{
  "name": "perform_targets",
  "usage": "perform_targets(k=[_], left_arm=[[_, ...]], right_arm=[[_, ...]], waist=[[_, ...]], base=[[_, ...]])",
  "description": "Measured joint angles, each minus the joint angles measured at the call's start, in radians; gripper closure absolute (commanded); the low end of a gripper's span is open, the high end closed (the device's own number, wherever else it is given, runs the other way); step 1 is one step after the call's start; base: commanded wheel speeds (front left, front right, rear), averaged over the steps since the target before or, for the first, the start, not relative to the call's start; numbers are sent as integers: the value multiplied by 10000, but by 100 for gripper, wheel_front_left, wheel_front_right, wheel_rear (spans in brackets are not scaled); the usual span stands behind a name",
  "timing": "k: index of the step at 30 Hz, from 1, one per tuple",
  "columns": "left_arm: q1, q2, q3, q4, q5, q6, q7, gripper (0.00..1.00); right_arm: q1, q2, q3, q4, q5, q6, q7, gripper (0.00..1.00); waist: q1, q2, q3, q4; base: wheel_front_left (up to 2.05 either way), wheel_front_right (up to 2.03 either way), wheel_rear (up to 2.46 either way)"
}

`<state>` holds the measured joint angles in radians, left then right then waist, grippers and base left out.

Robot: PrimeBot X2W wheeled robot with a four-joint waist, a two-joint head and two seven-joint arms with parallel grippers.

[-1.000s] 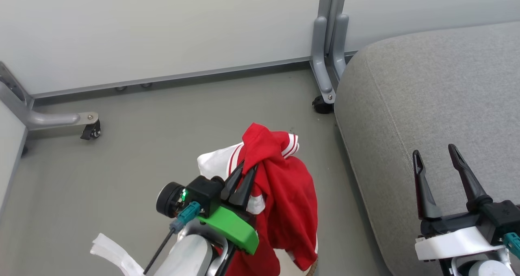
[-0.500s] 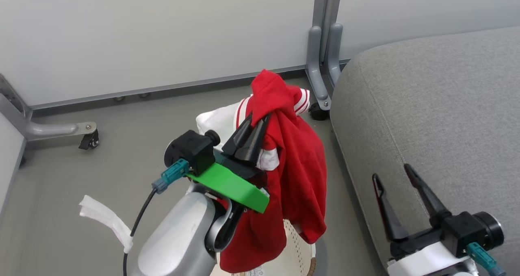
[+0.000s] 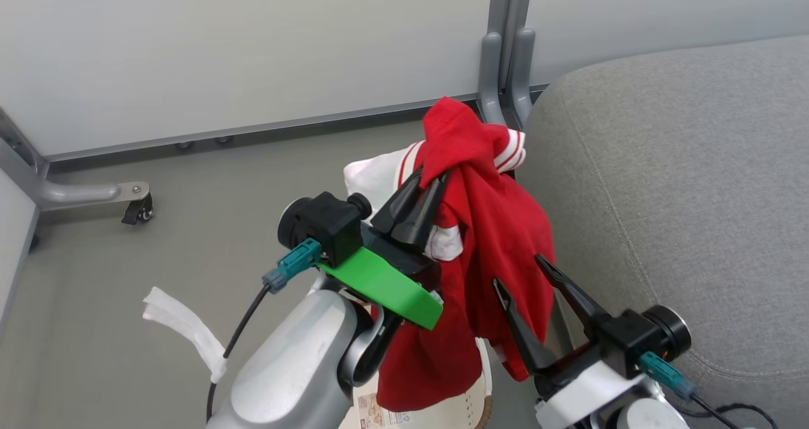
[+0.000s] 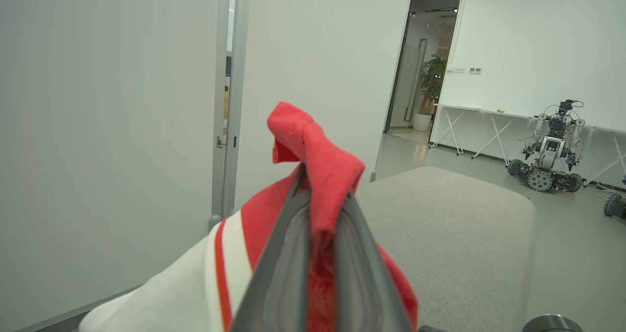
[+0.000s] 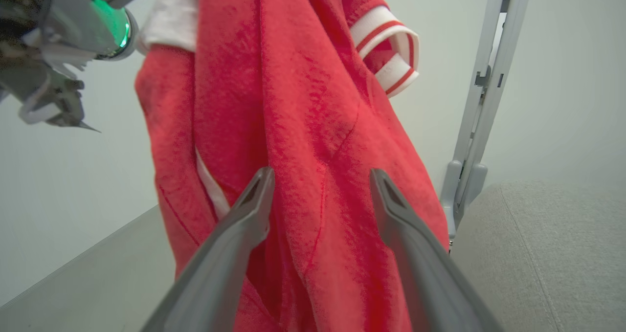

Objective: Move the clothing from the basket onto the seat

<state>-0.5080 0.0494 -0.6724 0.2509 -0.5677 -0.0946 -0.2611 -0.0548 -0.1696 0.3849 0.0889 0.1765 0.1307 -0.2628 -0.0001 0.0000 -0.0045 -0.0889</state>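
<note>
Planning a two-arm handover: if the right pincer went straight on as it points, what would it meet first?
Most likely the soft red garment with white striped cuffs, hanging just ahead of the open right pincer.

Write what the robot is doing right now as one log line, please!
left gripper: shut on clothing | clothing: hangs above basket, not yet on seat | right gripper: open, beside hanging cloth

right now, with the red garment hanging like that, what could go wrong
1. The left gripper has its jaws shut on just a small fold of the red garment; it may slip out.
2. The hem hangs down to the laundry basket and could catch on the seat edge.
3. The right gripper, jaws open, sits close by the cloth and might snag it.
</note>
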Motion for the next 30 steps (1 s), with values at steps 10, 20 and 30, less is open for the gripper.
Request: perform_targets(k=[10,20,30], left_arm=[[-154,0,-577,-222,-385,171,0,100],[-174,-2,-512,105,-174,234,-4,100],[-115,-2,-23,476,228,96,-13,100]], right_arm=[[-1025,362,-54,1649,-573,0,0,0],[-1201,449,-167,1661,-491,0,0,100],[-1197,418,-449,1181,-564,0,2,100]], waist=[[0,0,173,232],[0,0,224,209],[0,0,330,29]], base=[[0,0,0],[0,0,0],[0,0,0]])
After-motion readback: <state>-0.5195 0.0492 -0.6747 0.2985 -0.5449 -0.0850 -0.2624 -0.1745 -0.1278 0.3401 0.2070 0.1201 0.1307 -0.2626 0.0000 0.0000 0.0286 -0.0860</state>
